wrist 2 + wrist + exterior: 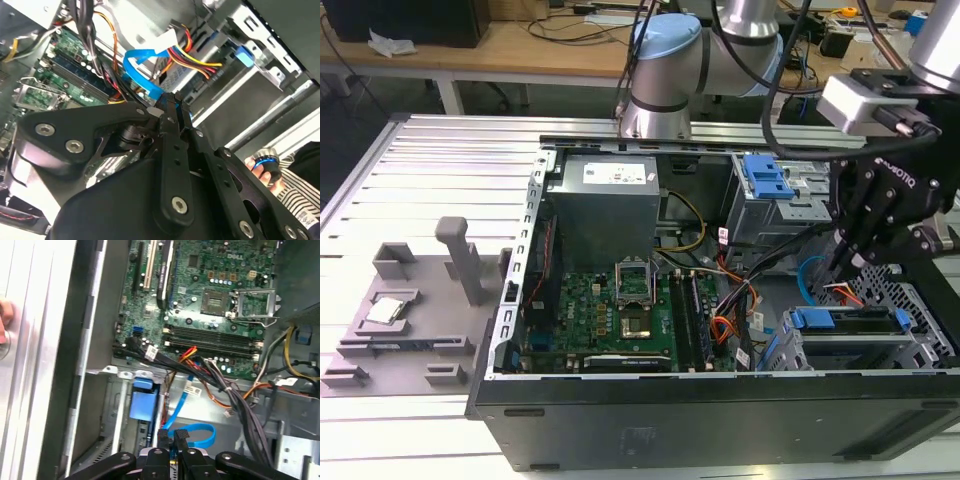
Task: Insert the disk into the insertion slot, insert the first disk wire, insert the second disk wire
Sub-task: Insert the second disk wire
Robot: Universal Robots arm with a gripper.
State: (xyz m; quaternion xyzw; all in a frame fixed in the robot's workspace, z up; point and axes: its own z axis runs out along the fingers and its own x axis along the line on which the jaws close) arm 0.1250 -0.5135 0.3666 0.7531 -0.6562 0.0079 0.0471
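With the disk (848, 322) already seated in the insertion slot (910, 330) at the case's front corner, the gripper (173, 439) pinches the blue data cable (192, 436) with narrowed fingers. Keep the connector square to the disk's port; press gently.

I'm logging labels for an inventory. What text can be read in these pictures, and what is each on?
None can be quoted reliably.
Power supply label: print too small to read.
Gripper housing: white lettering, a maker's mark, blurred.
Motherboard: white markings, too blurred to read.
White cable tag: unreadable.
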